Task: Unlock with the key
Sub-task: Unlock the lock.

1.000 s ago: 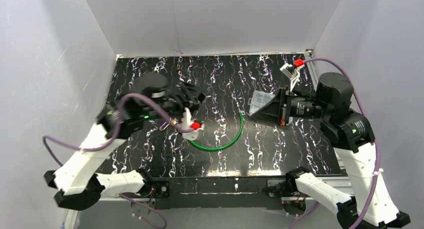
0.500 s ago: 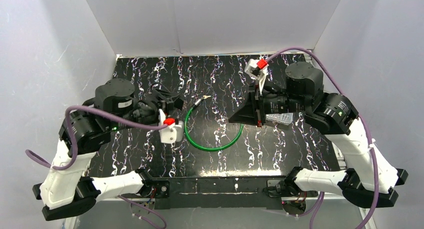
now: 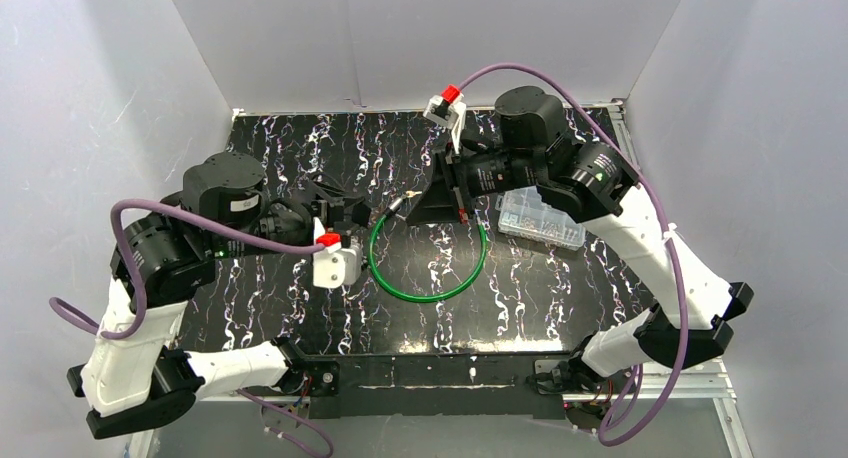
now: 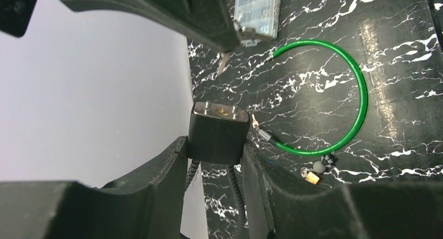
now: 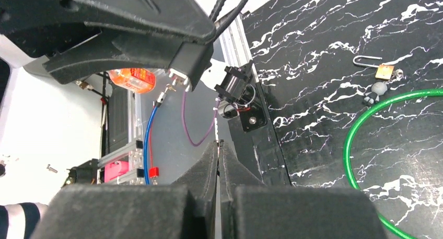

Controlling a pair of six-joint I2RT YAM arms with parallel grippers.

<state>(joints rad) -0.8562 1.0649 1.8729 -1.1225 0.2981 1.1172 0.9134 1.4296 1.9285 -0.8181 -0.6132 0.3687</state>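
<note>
Top camera first: the left gripper (image 3: 345, 210) hangs just left of a thin green cable loop (image 3: 428, 299) lying on the black marbled tabletop (image 3: 560, 288). The right gripper (image 3: 410, 213) reaches in from the right side, its tip over the loop's open end. A clear plastic compartment box (image 3: 540, 218) lies to the right of the loop.

Left wrist view: the jaws are grasping a black block-shaped lock body (image 4: 218, 137) with a metal face, held above the tabletop. Opposite it, a small silver key (image 4: 222, 67) pokes from the right gripper's tip, near the lock but apart from it.

Right wrist view: the jaws are clenched tight. A small brass padlock with a long shackle lies just outside the loop.
</note>
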